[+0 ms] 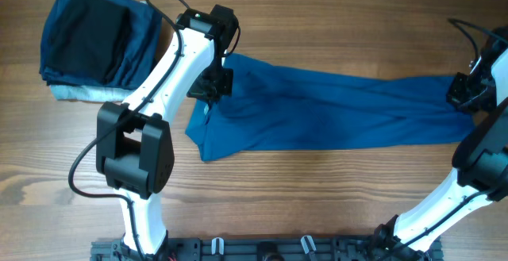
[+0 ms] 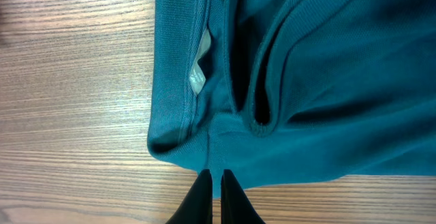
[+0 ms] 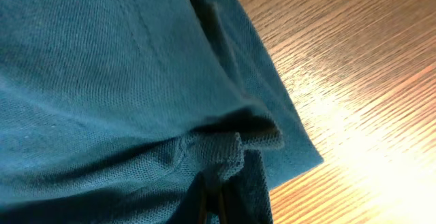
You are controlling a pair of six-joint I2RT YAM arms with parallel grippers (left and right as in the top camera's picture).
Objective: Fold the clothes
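Shirt (image 1: 333, 106) of medium blue lies stretched as a long band on the wooden table (image 1: 317, 182), the left gripper (image 1: 213, 86) shut and empty above its collar end, the right gripper (image 1: 464, 94) seemingly clamping the other, so I judge lengthwise folding done, crosswise folds left.

One medium-blue collared shirt (image 1: 333, 106). One stack of folded garments (image 1: 119, 63) far left: one black garment (image 1: 83, 35), one dark blue garment (image 1: 144, 43), one pale grey-blue garment (image 1: 75, 93). Two arms: left arm (image 1: 163, 74), right arm (image 1: 476, 174). One wooden counter (image 1: 317, 197).
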